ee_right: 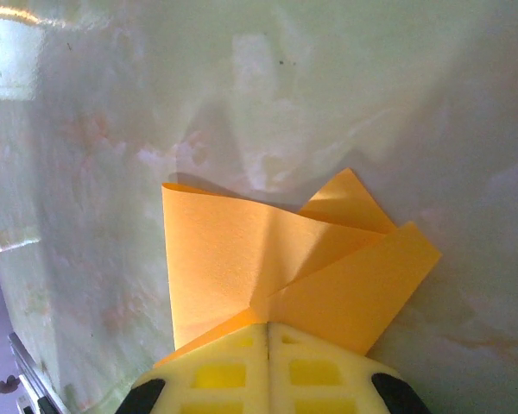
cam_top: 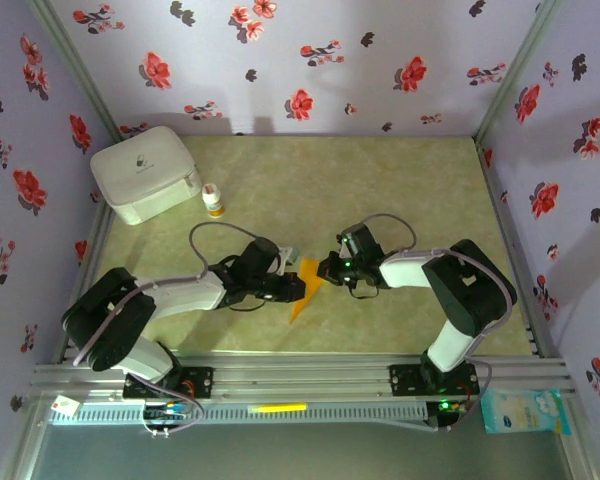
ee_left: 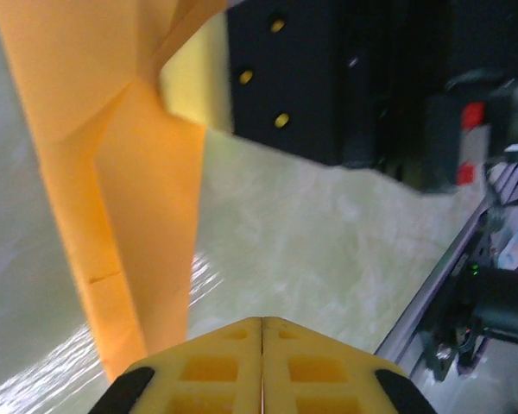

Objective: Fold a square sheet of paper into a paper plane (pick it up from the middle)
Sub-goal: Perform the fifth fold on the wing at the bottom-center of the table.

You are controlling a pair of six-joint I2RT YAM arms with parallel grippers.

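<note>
Right gripper (ee_right: 266, 326) pinches paper (ee_right: 242, 259) — left gripper (ee_left: 262, 321) closed.

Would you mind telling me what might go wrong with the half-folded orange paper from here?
The right gripper seems to pinch the orange paper only at its edge, so it may slip free. The left gripper is shut beside the sheet, not on it; moving in could crumple the loose flaps.

folded paper (ee_left: 129, 216): cut off at top edge | right pincer (ee_right: 268, 326) hides its near edge | bottle (cam_top: 213, 203): label too small
</note>
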